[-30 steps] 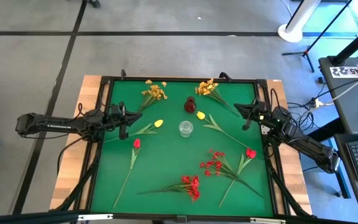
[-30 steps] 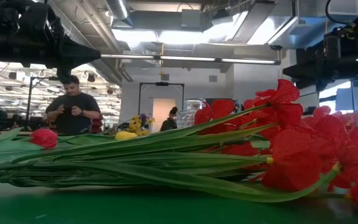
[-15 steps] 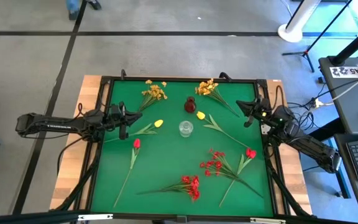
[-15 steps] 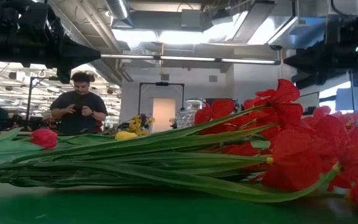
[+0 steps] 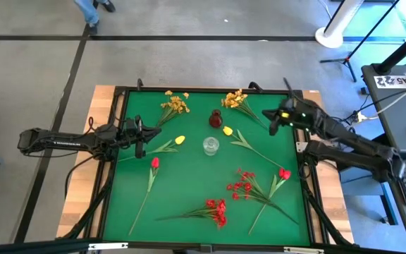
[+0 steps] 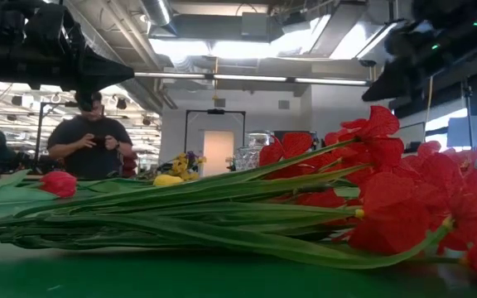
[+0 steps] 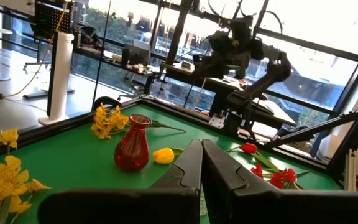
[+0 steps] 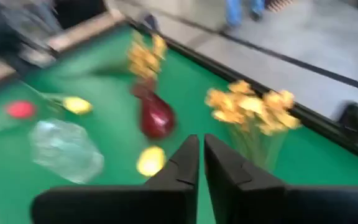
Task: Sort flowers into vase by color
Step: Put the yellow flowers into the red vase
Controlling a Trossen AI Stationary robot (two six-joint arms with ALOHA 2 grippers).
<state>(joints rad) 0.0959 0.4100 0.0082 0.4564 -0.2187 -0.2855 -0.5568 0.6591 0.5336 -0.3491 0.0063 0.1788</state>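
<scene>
My left gripper (image 5: 144, 137) is shut and hovers at the table's left side, beside a yellow tulip (image 5: 180, 140). My right gripper (image 5: 268, 117) is just opening and raised near the far right, next to a yellow-orange spray (image 5: 235, 99). A red vase (image 5: 216, 118) and a clear glass vase (image 5: 211, 146) stand mid-table. A second yellow spray (image 5: 175, 104), a second yellow tulip (image 5: 227, 130), two red tulips (image 5: 154, 163) (image 5: 284, 173) and two red clusters (image 5: 242, 185) (image 5: 217, 210) lie flat on the green mat. In the right wrist view the red vase (image 8: 157, 118) and spray (image 8: 250, 106) lie ahead of the barely open fingers (image 8: 201, 155).
A raised black frame (image 5: 115, 169) borders the green mat. A person (image 6: 89, 145) stands in the room beyond the far edge. In the low view red blossoms and green stems (image 6: 371, 207) fill the foreground. Bare mat lies at the near left corner (image 5: 125, 219).
My right arm has risen from the table's right edge and swung toward the far edge and leftward, closing on the yellow-orange spray; its gripper starts to open. The flowers and vases have not moved.
</scene>
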